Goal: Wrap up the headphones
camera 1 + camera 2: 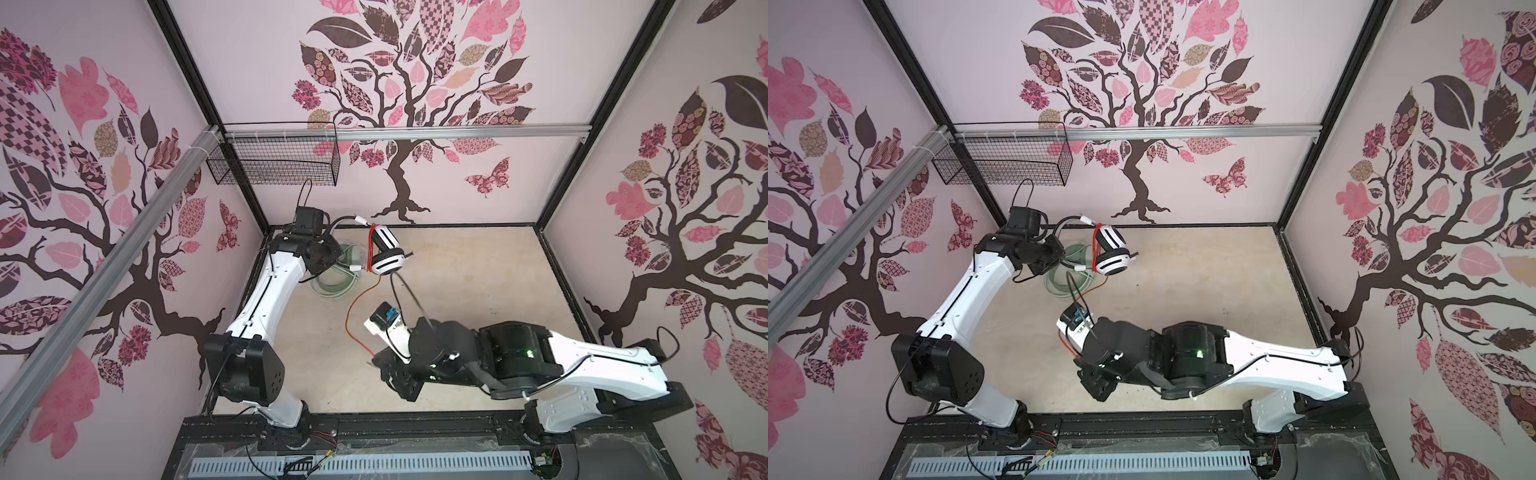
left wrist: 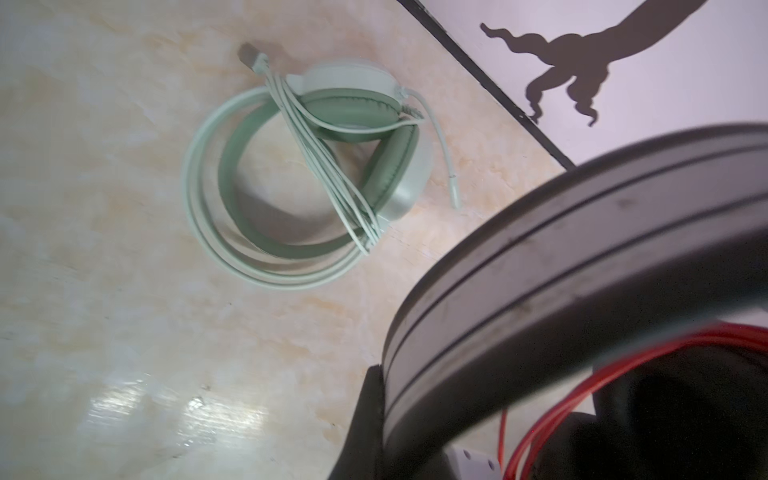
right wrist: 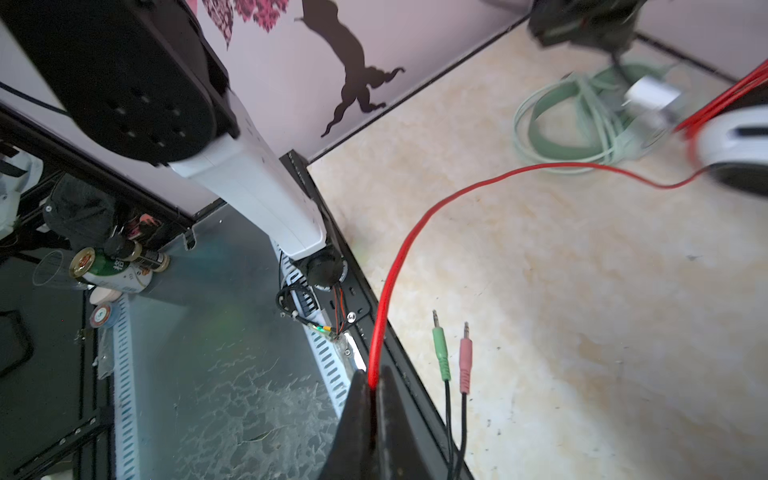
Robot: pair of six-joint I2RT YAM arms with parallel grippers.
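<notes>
Tightly pinched — thin, glossy red cord [image 3: 375, 357].

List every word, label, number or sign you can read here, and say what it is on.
No text here can be read for certain.
green-and-white can, right wrist view: printed characters, too blurred to read.
gold lid of that can: red print, unreadable.
white-and-black headphones: possibly small print on a cup, too small to read.
mint-green headphones: no text visible.

mint-green headphones [image 2: 390, 174]: lying flat, cord-wrapped | striped headphones [image 1: 386, 262]: aloft, red cord [image 3: 376, 349] trailing
</notes>
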